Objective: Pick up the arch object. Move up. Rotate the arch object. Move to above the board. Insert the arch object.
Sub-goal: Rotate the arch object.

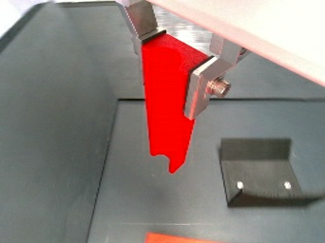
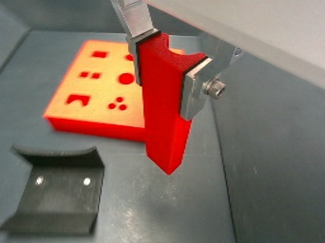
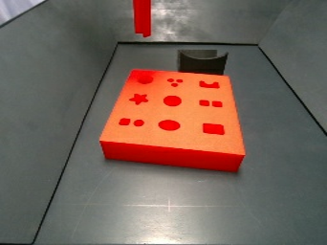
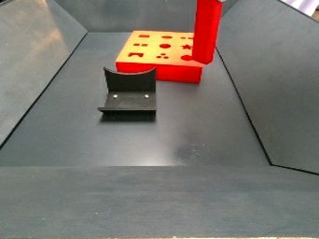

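1. Gripping the arch object [image 2: 162, 104], the gripper [image 2: 172, 65] is pinching it (fingers flat on both sides) upright.
2. It is hanging clear of the floor, ready for rotating.
3. The board [image 3: 173, 120] is lying mid-frame, the fixture [image 3: 202, 60] behind it.

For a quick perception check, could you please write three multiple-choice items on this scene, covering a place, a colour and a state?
1. Where is the arch object?
A. In the board
B. Held in the air
C. Lying on the floor

2. What colour is the fixture?
A. Dark
B. Yellow
C. White

3. What state is the gripper in?
A. Open, empty
B. Out of view
C. Shut on the arch object

Key: B, it hangs clear of the board; A, a dark bracket; C, both fingers clamp it.
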Controlling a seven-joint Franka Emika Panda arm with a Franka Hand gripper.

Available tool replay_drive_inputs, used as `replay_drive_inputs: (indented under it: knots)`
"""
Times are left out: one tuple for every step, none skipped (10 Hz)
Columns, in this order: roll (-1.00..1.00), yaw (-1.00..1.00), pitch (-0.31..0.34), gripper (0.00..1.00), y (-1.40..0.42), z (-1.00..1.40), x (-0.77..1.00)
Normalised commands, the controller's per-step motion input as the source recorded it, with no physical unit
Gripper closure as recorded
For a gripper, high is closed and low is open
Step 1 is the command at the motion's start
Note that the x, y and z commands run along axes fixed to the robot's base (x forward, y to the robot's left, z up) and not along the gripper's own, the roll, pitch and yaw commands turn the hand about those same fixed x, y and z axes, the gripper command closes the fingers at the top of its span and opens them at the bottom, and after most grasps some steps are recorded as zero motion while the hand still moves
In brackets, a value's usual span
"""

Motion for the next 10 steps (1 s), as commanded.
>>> replay_drive_inputs:
  knots:
    - [-0.04, -1.0, -0.04, 1.0, 0.01, -0.03, 0.0]
    - [-0.04, -1.0, -0.046, 1.0, 0.01, -0.02, 0.0]
    - [-0.06, -0.97, -0.054, 1.0, 0.01, -0.02, 0.0]
    - [-0.06, -0.71, -0.049, 1.0, 0.01, -0.02, 0.0]
    - [-0.06, -0.4, -0.041, 1.0, 0.01, -0.02, 0.0]
    - [-0.06, -0.24, -0.038, 1.0, 0.01, -0.01, 0.0]
    - [-0.01, -1.0, -0.007, 1.0, -0.02, 0.0, -0.01]
    - [-0.01, -1.0, -0.007, 1.0, -0.02, 0.0, -0.01]
    - [-0.01, -1.0, -0.007, 1.0, -0.01, 0.0, -0.01]
    - [-0.01, -1.0, -0.008, 1.0, -0.01, 0.0, -0.01]
